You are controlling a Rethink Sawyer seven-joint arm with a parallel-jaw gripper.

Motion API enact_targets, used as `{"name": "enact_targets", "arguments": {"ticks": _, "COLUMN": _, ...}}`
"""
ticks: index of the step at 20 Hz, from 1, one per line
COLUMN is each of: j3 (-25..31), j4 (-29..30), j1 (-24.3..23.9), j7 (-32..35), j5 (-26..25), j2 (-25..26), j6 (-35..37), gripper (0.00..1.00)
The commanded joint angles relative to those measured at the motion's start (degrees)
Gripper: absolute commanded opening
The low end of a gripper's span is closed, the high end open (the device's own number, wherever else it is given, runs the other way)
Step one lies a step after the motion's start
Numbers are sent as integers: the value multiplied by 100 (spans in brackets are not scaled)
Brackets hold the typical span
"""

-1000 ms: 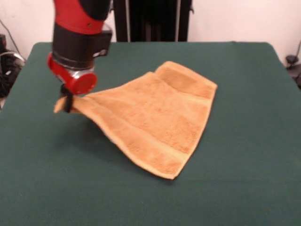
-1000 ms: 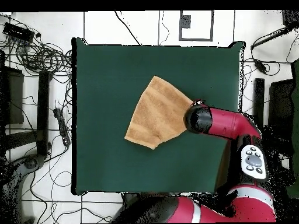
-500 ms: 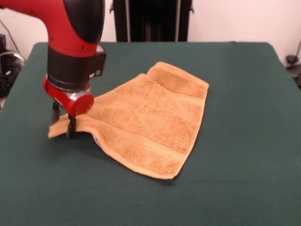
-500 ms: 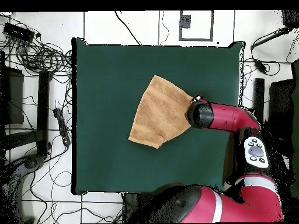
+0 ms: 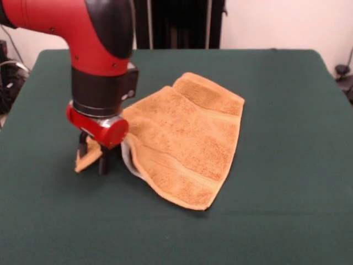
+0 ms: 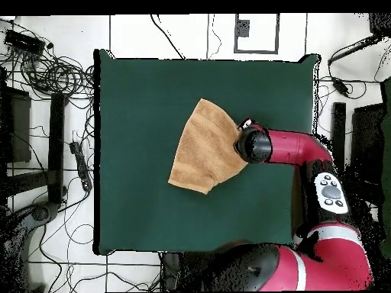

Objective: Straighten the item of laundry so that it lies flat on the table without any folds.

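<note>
Near left on the green table (image 5: 287,165), the gripper (image 5: 92,157) w/ jaws down at the tabletop is open at the orange towel's (image 5: 185,138) left corner, the rest lying rumpled toward centre, far end flat-ish w/ a fold.

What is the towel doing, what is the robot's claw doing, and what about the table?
Towel: not flat; most of it lies on the table, one corner is loose at the gripper, with a buckle beside it.
Gripper: down at the table, open at the towel corner.
Table: green top, the towel lying on it.
</note>
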Motion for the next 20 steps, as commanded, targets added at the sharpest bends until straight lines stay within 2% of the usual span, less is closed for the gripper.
{"name": "enact_targets", "arguments": {"ticks": 1, "j3": 1191, "j4": 568, "j1": 462, "j7": -752, "j5": -39, "j2": -362, "j6": 27, "gripper": 100}}
{"name": "enact_targets", "arguments": {"ticks": 5, "j3": 765, "j4": 583, "j1": 850, "j7": -407, "j5": -33, "j2": -664, "j6": 410, "gripper": 100}}
{"name": "enact_targets", "arguments": {"ticks": 9, "j3": 667, "j4": 721, "j1": 949, "j7": -556, "j5": 50, "j2": -1108, "j6": 852, "gripper": 100}}
{"name": "enact_targets", "arguments": {"ticks": 15, "j3": 839, "j4": 556, "j1": 721, "j7": -1378, "j5": 93, "j2": -1507, "j6": 1685, "gripper": 100}}
{"name": "enact_targets", "arguments": {"ticks": 18, "j3": 890, "j4": 205, "j1": 494, "j7": -1816, "j5": -69, "j2": -1358, "j6": 1999, "gripper": 100}}
{"name": "enact_targets", "arguments": {"ticks": 20, "j3": 810, "j4": -198, "j1": 298, "j7": -2198, "j5": -417, "j2": -1173, "j6": 2043, "gripper": 100}}
